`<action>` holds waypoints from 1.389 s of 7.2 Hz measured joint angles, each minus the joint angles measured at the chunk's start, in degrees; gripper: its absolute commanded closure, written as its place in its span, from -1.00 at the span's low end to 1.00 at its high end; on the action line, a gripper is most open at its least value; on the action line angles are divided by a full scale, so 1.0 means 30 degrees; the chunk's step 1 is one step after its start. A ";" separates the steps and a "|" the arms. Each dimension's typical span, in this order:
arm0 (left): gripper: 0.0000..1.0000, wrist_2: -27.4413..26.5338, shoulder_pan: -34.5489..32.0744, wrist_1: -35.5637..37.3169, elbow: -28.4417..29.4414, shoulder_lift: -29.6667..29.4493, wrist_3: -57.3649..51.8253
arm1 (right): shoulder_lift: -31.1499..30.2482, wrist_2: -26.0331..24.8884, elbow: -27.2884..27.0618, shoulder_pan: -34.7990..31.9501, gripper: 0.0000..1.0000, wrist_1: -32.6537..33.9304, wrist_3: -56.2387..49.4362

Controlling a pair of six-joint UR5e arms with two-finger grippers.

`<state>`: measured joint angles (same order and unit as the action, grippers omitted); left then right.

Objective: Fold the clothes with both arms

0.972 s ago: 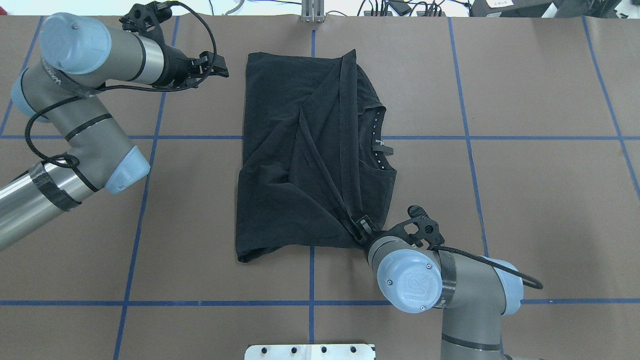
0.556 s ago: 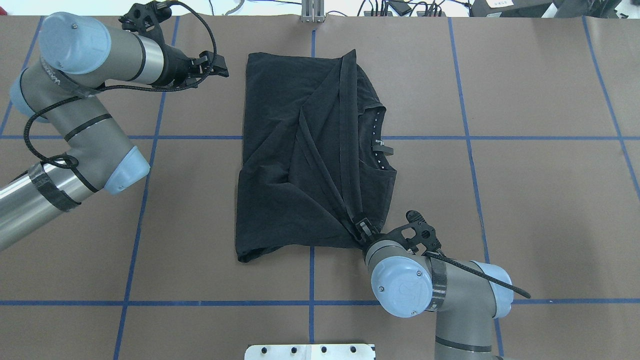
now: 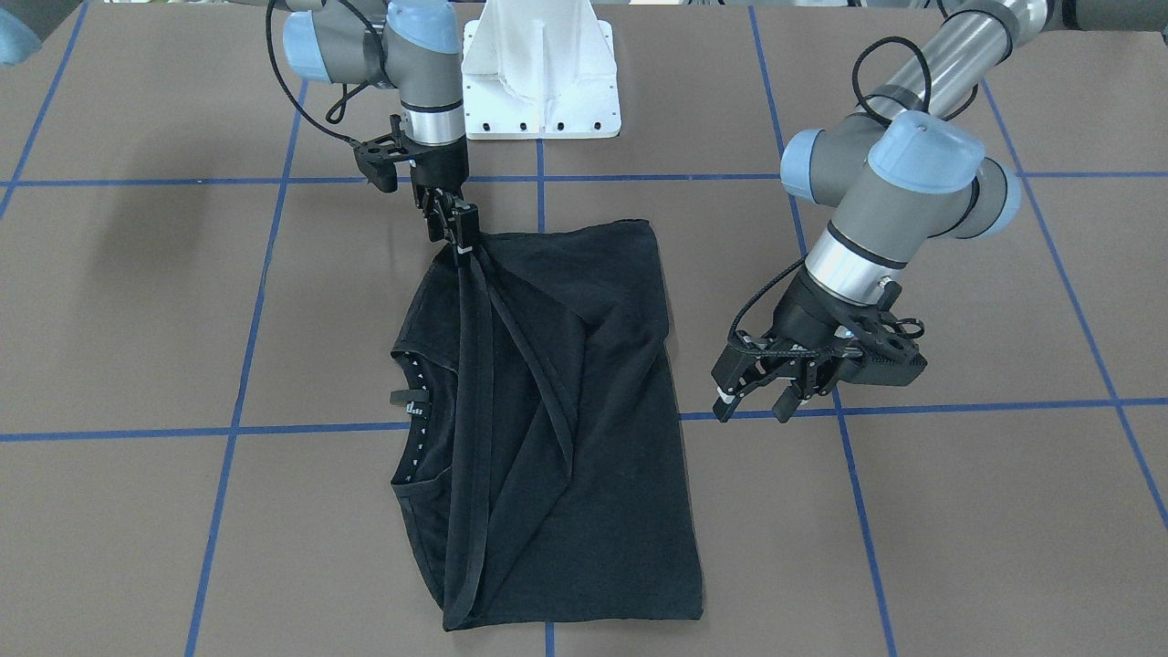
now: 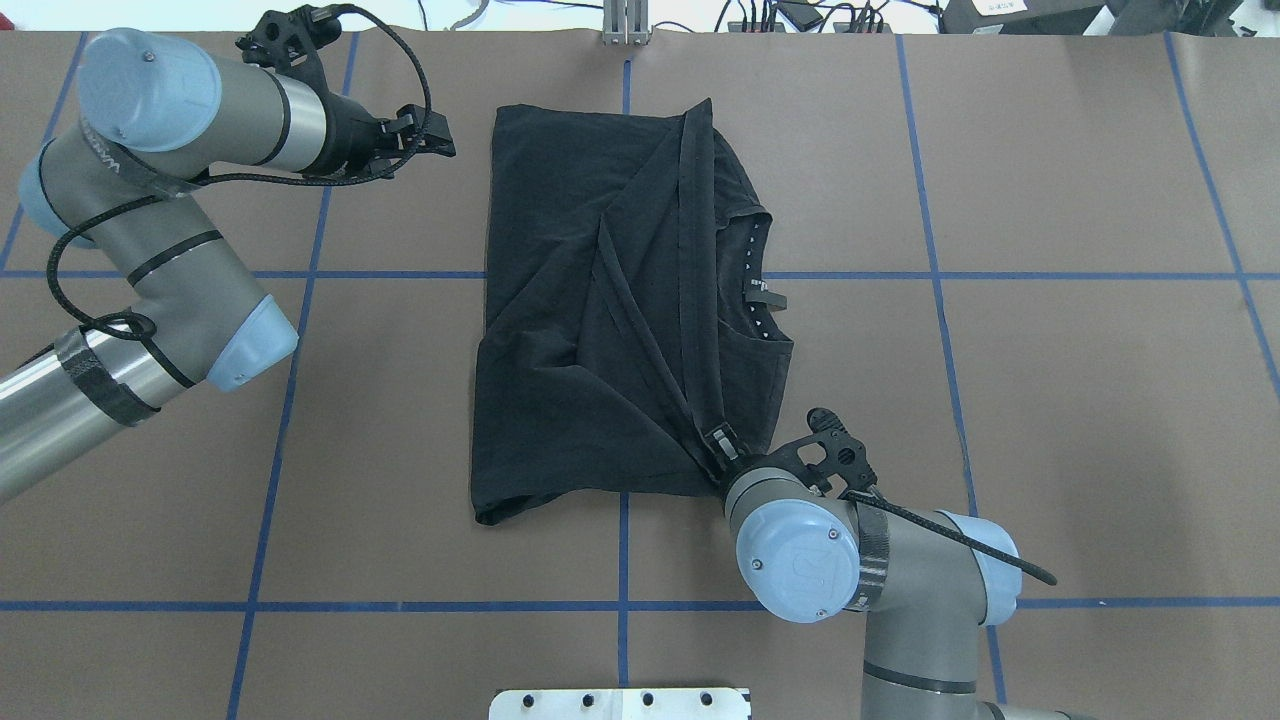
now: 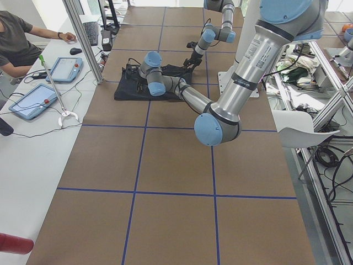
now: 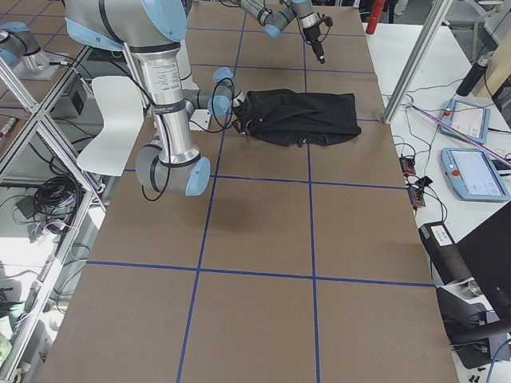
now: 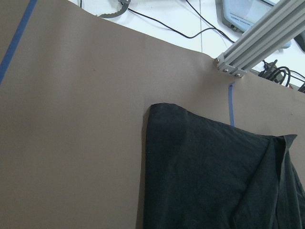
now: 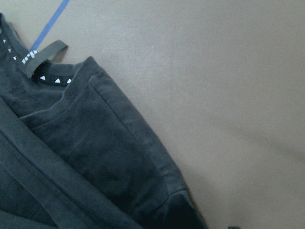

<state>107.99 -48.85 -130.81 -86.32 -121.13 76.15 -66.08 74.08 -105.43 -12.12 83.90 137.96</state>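
The right arm [image 4: 800, 560] bends low, wrist angled down, and the right gripper [image 3: 453, 233] is closing on the T-shirt [image 3: 602, 438] hem. The left arm [image 4: 180, 100] stays elbow-bent; the left gripper [image 3: 756, 401] hangs with jaws apart.

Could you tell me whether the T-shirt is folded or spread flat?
Partly folded: the T-shirt is doubled over, hem beside the collar, one corner at the right tool.

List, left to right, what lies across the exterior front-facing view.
black T-shirt → left gripper, open. The right gripper, open at the shirt's corner nearest the robot, overlaps the shirt, so it has no clear place.
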 measured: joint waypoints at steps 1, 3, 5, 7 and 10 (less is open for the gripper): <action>-0.72 -0.0012 0.0012 -0.0012 0.0004 0.0015 0.0046 | -0.0008 -0.0015 0.0008 0.0072 -0.46 0.0007 -0.0005; -0.72 -0.0021 0.0023 -0.0019 0.0024 0.0031 0.0081 | 0.0011 -0.0023 0.0014 0.0153 -0.27 0.0010 0.0006; -0.72 -0.0003 0.0024 -0.0020 0.0017 0.0036 0.0162 | 0.0018 -0.0025 0.0046 0.0158 0.44 0.0011 -0.0010; -0.72 0.0006 0.0025 -0.0021 0.0007 0.0036 0.0210 | 0.0220 -0.0019 0.0046 0.0041 1.00 0.0049 0.0005; -0.72 0.0008 0.0025 -0.0021 0.0005 0.0061 0.0435 | 0.0271 0.0049 0.0032 -0.0080 1.00 0.0013 -0.0018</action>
<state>108.02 -48.78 -130.87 -86.31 -120.95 77.45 -65.26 74.22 -105.33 -12.36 83.94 137.91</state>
